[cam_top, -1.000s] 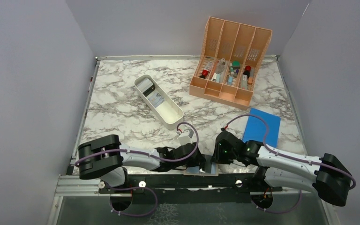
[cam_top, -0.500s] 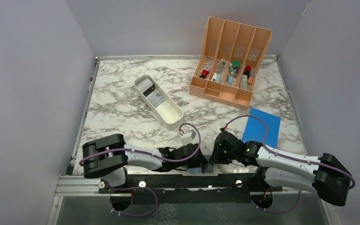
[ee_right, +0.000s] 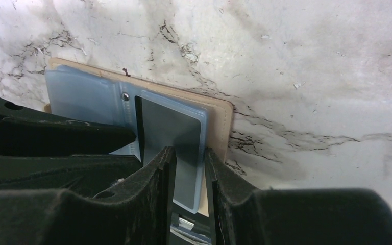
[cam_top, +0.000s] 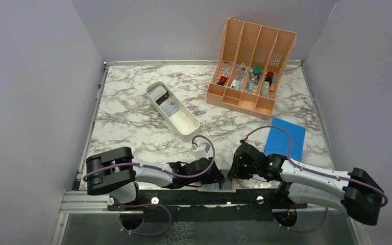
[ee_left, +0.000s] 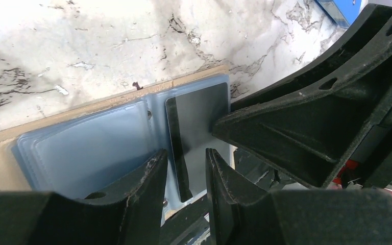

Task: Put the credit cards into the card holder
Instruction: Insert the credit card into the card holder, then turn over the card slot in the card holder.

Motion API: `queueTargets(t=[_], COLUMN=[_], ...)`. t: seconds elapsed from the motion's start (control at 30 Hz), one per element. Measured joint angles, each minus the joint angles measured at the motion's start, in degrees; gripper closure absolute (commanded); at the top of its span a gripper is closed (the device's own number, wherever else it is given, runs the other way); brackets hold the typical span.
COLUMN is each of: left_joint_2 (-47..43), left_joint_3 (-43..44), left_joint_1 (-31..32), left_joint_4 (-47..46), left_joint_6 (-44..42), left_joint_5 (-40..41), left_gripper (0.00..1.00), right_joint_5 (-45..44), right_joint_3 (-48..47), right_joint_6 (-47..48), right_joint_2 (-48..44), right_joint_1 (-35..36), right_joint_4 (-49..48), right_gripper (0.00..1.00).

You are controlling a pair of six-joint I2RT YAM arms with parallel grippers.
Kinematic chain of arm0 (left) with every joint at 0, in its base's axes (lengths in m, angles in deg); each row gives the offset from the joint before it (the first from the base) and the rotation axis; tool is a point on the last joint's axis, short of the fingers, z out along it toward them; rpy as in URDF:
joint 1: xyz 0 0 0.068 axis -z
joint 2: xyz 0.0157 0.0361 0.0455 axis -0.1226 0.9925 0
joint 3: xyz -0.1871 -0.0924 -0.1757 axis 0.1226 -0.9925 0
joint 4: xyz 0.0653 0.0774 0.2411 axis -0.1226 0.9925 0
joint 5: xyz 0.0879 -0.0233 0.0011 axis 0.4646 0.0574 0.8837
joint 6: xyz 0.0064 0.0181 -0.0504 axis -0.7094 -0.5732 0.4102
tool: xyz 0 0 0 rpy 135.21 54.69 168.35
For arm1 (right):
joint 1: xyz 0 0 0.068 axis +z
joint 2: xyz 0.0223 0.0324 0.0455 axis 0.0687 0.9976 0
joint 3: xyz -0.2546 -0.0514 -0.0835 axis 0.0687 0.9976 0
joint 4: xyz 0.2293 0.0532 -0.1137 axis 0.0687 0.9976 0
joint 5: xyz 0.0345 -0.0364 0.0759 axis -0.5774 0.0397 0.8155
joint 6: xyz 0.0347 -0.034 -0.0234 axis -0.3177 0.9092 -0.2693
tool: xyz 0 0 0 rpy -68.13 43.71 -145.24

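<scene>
Your left gripper (ee_left: 184, 176) is sitting with its jaws partly apart and gripping nothing, straddling the near edge of a black credit card (ee_left: 199, 115) lying in the right-hand pocket of the open card holder (ee_left: 81, 148). Your right gripper (ee_right: 189, 166) is likewise hovering part-open and empty over that card's lower end. The holder is lying flat on the marble table (ee_right: 286, 61), bottom centre of the overhead view, between both grippers.

A marble-patterned table (cam_top: 132, 107) carries a long white tray (cam_top: 186, 124) lying diagonally left of centre. A peach slotted organizer (cam_top: 241, 99) holding small items stands at the far right. A flat blue rectangle (cam_top: 285, 138) lies nearer, almost touching it.
</scene>
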Motion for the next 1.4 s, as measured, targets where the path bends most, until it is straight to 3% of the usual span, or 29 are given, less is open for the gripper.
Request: queueTargets(t=[0.13, 0.47, 0.83, 1.2, 1.4], left_joint_2=[-1.9, -8.2, -11.9, -11.9, -11.5], left_joint_3=[-0.4, 4.8, 5.5, 3.4, 2.9], left_joint_1=[-0.9, -1.8, -2.1, -2.2, -2.2], left_joint_4=[1.4, 15.7, 29.9, 30.7, 30.0], left_joint_6=[-0.3, -5.4, -9.5, -10.5, -10.8], left_joint_5=[0.0, 2.2, 5.9, 5.8, 5.9], left_gripper=[0.63, 0.58, 0.52, 0.7, 0.72], right_joint_5=[0.2, 2.7, 3.1, 5.7, 6.6], right_joint_3=[0.0, 0.9, 0.9, 0.9, 0.9], right_joint_6=[-0.2, -1.5, -3.2, -4.1, -4.1], right_joint_2=[-1.0, -2.8, -2.4, -2.5, -2.5], right_joint_1=[0.0, 0.0, 0.0, 0.0, 0.0], right_joint_4=[0.3, 0.3, 2.5, 0.5, -1.0], right_gripper=[0.66, 0.65, 0.57, 0.67, 0.72])
